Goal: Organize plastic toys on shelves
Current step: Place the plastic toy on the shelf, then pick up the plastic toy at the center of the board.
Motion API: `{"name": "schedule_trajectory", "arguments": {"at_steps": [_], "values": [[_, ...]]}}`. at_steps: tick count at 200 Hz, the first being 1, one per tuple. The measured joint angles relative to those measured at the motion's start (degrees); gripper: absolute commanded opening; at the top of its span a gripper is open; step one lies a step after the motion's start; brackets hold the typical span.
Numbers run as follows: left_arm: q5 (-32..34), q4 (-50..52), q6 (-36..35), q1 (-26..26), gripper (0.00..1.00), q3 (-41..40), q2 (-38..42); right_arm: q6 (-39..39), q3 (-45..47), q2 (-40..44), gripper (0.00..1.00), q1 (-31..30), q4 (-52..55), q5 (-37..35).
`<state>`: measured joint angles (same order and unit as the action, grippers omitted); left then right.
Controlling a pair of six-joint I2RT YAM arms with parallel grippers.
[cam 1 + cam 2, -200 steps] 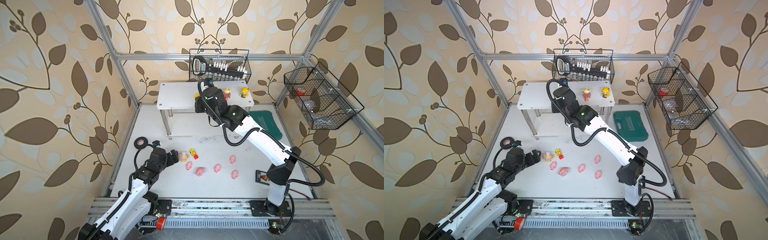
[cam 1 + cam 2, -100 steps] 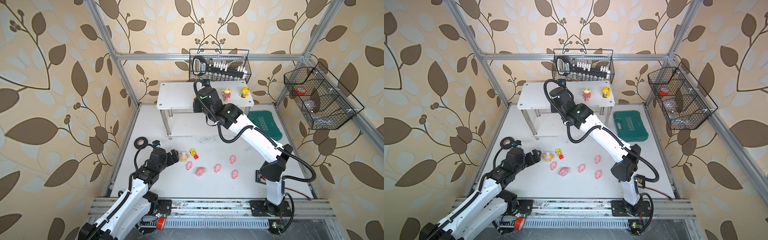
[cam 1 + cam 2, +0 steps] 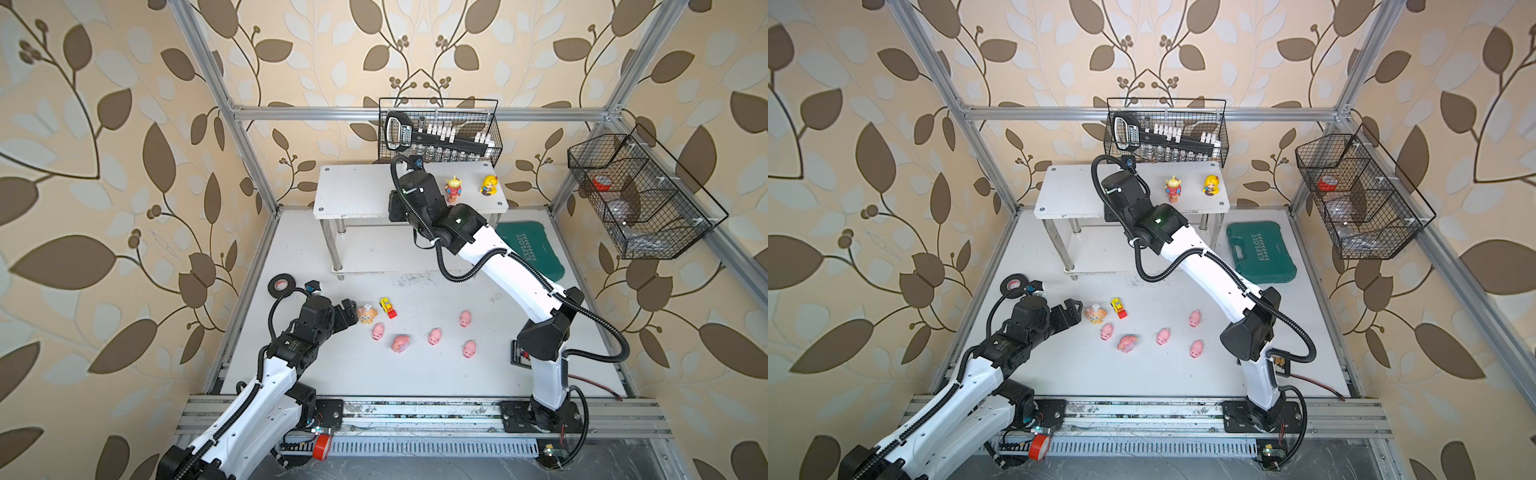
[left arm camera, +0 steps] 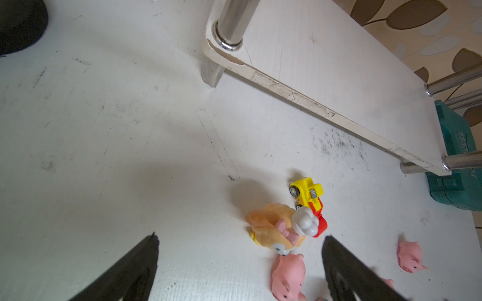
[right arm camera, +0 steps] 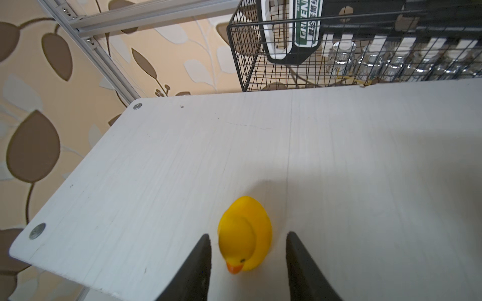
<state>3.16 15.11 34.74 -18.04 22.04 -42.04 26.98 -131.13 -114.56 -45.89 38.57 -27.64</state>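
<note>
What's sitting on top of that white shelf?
A green-headed alien, a yellow doll and a yellow duck between the open jaws of the right gripper. In both top views the arm covers the duck.

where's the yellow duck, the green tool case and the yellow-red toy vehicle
yellow duck (image 5: 241,234), right wrist view, on its head
green tool case (image 3: 1260,253), a top view, middle of its lid
yellow-red toy vehicle (image 4: 306,191), left wrist view, yellow cab

On the rack's (image 3: 357,195) top board the doll (image 3: 489,185) stands near the right edge. The alien figure (image 3: 453,189) is just left of it, and the duck (image 5: 245,234) farther left, toward the front edge. On the table (image 3: 415,374) before the rack, the animal toy (image 3: 367,313) and toy car (image 3: 387,307) sit side by side left of centre. Five piglets (image 3: 434,336) are scattered in front and to the right. The tape roll (image 3: 281,285) lies by the left edge, the tool case (image 3: 1260,253) by the right.
</note>
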Motion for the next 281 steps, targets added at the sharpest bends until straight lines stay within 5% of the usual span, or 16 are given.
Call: {"name": "schedule_trajectory", "arguments": {"at_steps": [95,199,249,281], "values": [[0.0,0.0,0.0,0.0,0.97,0.0,0.0,-1.8,1.5,2.0,0.66,-1.6,-0.3,2.6],[0.3,0.1,0.0,0.0,0.97,0.0,-0.8,-9.4,58.2,44.8,0.62,-6.0,-22.0,11.6],[3.0,1.2,0.4,0.0,0.97,0.0,-2.0,-4.0,83.2,53.0,0.6,-6.6,-25.5,13.9],[2.1,7.9,1.9,0.0,0.99,4.6,-3.7,-0.9,93.1,57.2,0.61,-6.8,-27.4,8.5]]}}
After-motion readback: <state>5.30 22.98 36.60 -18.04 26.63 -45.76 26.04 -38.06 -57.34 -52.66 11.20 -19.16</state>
